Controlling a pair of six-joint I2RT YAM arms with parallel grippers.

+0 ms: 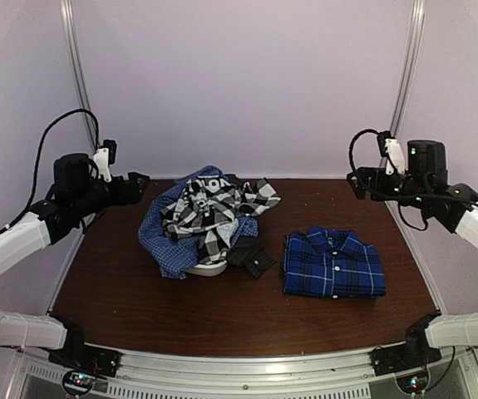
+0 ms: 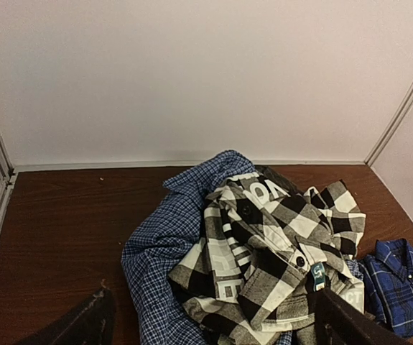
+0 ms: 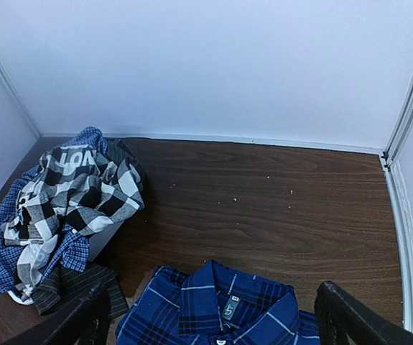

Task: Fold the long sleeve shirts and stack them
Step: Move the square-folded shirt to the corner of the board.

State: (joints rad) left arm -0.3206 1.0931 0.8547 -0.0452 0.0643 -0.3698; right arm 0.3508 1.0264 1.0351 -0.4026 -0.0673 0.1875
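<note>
Black and empty, the left end effector (image 1: 133, 186) is being held with jaws spread wide above the far left of the table (image 1: 139, 312). The right end effector (image 1: 359, 181) is being held just as wide and empty above the far right. No cloth is being touched by either.

Left of centre, the black-and-white check shirt (image 1: 214, 212) is being shown crumpled on top of a paler blue checked garment (image 1: 157, 237). A white rounded object (image 1: 208, 268) and a small black cloth piece (image 1: 252, 256) are tucked against the heap's near edge. Just to the right, apart from the heap, the royal blue shirt (image 1: 334, 264) is lying folded flat.

Trouble is being invited by the tangle. Several layers could be pinched at once, dragging the lower garment or the white object along. The folded shirt could be rumpled by anything swept rightward.
</note>
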